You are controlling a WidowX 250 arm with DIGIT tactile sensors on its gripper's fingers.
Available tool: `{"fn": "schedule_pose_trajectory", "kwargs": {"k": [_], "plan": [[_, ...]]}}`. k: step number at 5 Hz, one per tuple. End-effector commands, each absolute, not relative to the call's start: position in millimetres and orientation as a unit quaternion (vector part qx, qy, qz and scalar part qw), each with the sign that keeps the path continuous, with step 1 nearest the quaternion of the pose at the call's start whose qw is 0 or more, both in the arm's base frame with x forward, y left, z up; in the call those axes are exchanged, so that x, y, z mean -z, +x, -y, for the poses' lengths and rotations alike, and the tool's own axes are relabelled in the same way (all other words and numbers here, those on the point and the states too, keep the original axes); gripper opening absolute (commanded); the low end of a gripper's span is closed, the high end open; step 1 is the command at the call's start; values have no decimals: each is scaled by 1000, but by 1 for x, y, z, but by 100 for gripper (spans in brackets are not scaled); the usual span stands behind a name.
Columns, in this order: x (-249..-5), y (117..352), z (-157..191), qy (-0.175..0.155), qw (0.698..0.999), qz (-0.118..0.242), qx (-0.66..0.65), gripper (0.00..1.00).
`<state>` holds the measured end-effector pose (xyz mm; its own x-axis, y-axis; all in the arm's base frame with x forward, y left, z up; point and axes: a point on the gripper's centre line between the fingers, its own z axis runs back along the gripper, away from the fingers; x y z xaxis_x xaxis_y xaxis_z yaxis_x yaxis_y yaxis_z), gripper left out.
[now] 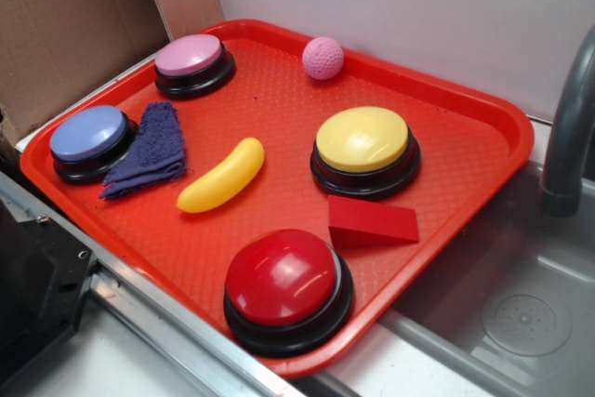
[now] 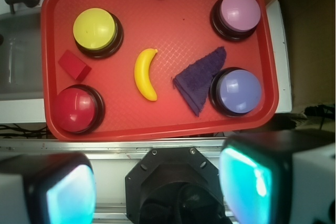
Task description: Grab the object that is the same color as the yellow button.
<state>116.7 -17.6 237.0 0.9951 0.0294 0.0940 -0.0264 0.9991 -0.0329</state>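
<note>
The glossy yellow plastic banana [image 2: 145, 74] lies mid-tray on the red plastic tray [image 2: 157, 124], just beside the folded purple cloth [image 2: 199, 77]. The gripper [image 2: 157, 187] hangs wide open and empty off the tray's near edge. A slightly offset descent could snag the cloth, or the slick curve could slip out.

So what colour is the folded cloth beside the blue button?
Dark purple cloth; clearest in the wrist view.
</note>
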Motion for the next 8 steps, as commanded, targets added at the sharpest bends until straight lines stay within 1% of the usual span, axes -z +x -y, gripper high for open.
{"fn": "schedule_pose_trajectory", "kwargs": {"k": [1,2,3,4,5,6,7,8], "plan": [[-237,117,18,-16,999,47,-14,100],[-244,126,34,-3,999,49,-6,100],[-249,140,42,-11,998,55,-3,100],[-244,164,40,-17,999,49,-5,100],[-192,196,27,33,999,1,3,100],[-151,212,18,56,997,-28,34,100],[-115,217,15,26,997,-50,45,100],[-82,217,12,35,994,-70,78,100]]}}
